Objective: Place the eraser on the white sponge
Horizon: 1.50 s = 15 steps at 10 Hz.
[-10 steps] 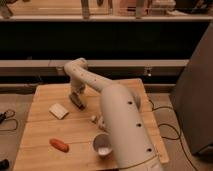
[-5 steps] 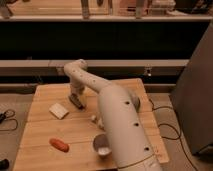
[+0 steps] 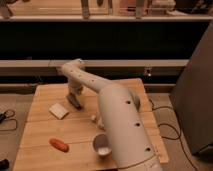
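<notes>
Reaching across the counter (image 3: 45, 130), the arm had its gripper (image 3: 76, 103) down just right of the white sponge (image 3: 59, 111), a dark block at its tip that looked like the eraser (image 3: 75, 101); it appeared loose there, not gripped. The sponge top lay bare, so the placing was not done: a grip, a short shift left and a let-go remained.

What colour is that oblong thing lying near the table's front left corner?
Orange-red, seen in the camera view. The gripper is farther back, beside the white sponge.
</notes>
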Tool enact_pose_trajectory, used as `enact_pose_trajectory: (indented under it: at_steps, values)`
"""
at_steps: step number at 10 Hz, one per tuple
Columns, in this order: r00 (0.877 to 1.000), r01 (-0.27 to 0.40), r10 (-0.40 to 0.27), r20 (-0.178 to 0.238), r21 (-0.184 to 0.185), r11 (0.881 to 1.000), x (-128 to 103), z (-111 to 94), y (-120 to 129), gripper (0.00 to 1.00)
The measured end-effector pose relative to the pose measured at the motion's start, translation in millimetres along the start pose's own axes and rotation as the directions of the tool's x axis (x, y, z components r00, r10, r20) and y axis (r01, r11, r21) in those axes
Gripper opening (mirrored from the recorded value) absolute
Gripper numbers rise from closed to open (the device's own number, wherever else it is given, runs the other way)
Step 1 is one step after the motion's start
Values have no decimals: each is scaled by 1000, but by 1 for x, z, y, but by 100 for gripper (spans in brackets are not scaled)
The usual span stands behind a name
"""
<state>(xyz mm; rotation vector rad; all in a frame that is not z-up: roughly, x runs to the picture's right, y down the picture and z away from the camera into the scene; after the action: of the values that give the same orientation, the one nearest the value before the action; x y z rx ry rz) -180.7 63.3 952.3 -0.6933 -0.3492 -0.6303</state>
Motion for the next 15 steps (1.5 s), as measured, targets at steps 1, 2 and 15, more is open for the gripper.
enact_pose_trajectory:
  at_steps: [1,2,15]
  values:
    - [1000,6,-6,-6,-4,1000,-1,0,1,32]
    - [1000,12,-12,-14,-5,1000,-3,-1,1,20]
    - [1000,-1,0,-20,-15,1000,-15,6,-5,28]
